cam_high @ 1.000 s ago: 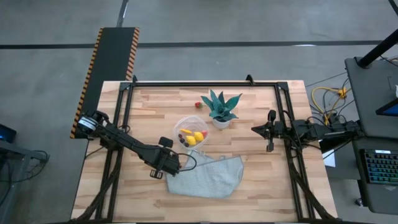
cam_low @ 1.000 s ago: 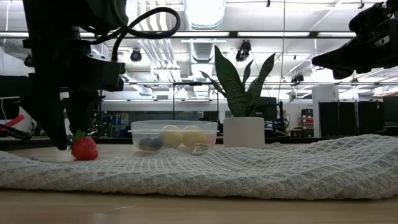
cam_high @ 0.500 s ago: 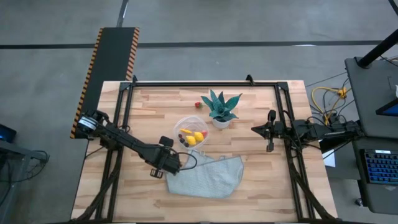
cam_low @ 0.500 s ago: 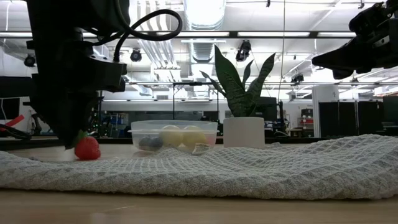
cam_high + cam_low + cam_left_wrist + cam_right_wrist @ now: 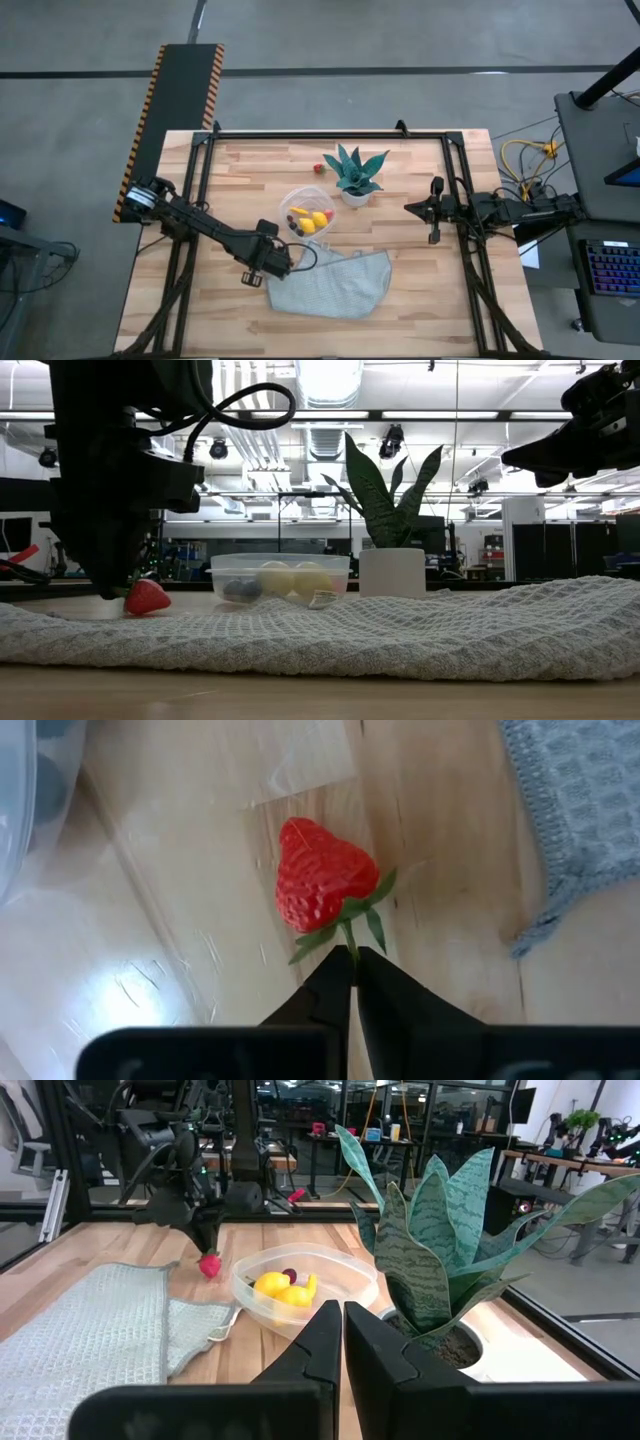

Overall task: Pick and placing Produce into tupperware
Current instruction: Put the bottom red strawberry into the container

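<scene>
Left hand (image 5: 354, 958), fingers pinched on the green stem of the strawberry (image 5: 322, 875) lying just ahead on the worktop (image 5: 180, 960); stem grip visible only in wrist view.

Big open workshop around a butcher-block table

The table (image 5: 250, 170) is pale wood planks with a black frame along its edges, sitting on a grey concrete floor (image 5: 350, 40) with dark seam lines. A black panel with yellow-and-black hazard stripes (image 5: 170, 110) runs off the back left corner. On the right there's a dark desk (image 5: 600, 150) with a lit-up keyboard (image 5: 612, 268) and some yellow cables (image 5: 525, 155) next to it. Looking across the table, the room behind is a wide lab with glass partitions in black frames (image 5: 300, 1140), more desks, and a white ceiling full of long strip lights (image 5: 440, 415) and ducting (image 5: 325, 380).
</scene>
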{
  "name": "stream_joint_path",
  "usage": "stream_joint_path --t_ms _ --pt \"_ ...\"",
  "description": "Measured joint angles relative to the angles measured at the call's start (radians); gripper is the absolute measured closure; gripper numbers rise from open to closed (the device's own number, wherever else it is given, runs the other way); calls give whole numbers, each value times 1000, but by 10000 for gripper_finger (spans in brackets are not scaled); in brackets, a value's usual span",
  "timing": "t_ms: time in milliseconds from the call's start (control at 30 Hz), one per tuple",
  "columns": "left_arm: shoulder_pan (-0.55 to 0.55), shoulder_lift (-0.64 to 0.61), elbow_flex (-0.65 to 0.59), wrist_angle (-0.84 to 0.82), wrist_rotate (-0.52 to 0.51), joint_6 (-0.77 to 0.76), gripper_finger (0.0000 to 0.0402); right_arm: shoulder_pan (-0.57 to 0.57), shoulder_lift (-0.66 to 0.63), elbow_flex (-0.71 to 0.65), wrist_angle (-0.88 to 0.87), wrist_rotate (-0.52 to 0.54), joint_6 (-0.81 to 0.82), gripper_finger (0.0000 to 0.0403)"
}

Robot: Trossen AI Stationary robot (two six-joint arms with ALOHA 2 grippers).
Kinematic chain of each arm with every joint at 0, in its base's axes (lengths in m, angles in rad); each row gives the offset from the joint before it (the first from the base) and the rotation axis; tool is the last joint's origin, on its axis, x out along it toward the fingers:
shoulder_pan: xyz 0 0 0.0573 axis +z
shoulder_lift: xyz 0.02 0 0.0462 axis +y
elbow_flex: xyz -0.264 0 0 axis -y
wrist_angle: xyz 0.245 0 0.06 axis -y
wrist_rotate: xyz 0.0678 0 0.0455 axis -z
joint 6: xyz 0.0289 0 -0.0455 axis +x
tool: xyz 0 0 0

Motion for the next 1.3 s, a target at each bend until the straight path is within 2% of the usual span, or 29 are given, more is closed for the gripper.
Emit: stream_joint_path --t_ms 700,1300 --pt "1 0 1 -3 0 31 401 0 0 0 0 0 0 394" --pt "1 -52 94 -90 -3 33 402 0 0 0 5 0 0 394"
